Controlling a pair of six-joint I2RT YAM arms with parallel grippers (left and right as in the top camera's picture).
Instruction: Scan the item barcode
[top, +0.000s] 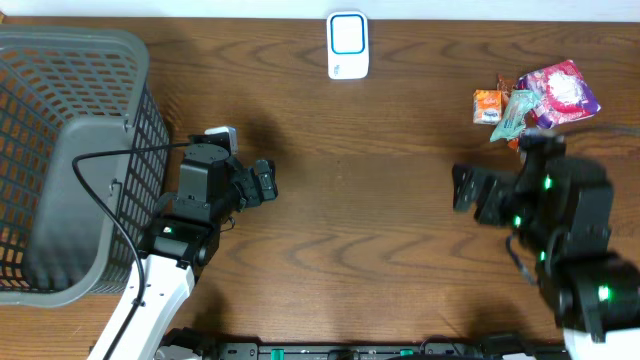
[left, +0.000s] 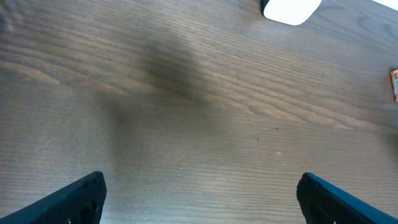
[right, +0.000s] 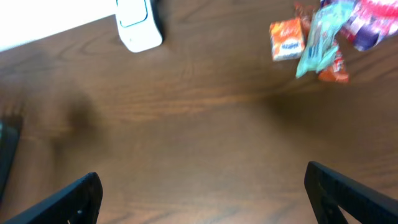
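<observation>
Snack packets (top: 540, 95): heaped at upper right, untouched.
Right gripper (top: 462, 192): lower left of the heap, fingers wide apart, holding nothing.
Left gripper (top: 266, 184): fingers wide apart, holding nothing, beside the basket (top: 70, 150) at left.
Scanner (top: 347, 45): top centre.
Table (top: 370, 250): open wood between the grippers.

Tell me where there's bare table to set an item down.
Bare table runs between the left gripper and right gripper, below the scanner. Crowded: the snack packets at far right, the basket at left.
</observation>
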